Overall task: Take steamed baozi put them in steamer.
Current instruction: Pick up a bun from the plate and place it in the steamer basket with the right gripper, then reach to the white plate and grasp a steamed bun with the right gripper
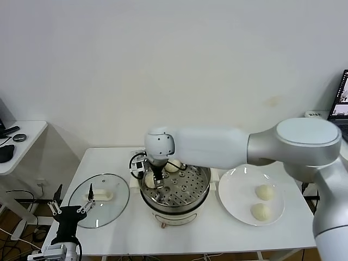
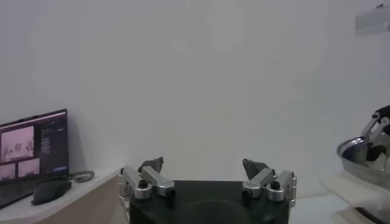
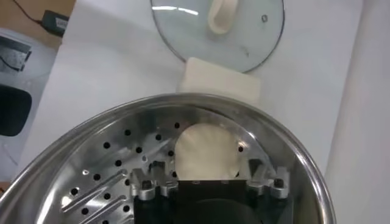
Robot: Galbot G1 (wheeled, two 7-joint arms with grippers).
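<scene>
The right gripper (image 3: pixel 208 182) hung opened over a baozi (image 3: pixel 206 152) at the steamer's (image 1: pixel 204 176) left side, apparently released; soft and light, it'd want gentle side pinching.

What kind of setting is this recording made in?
Likely a lab or office staged as a kitchen: a white table against a bare wall, a steamer, and a side desk with laptop and mouse.

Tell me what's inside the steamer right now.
Inside the steamer are two baozi on the perforated tray: one between the open fingers of the right gripper, another at the back. The arm hides part of the tray, so more could sit there.
</scene>
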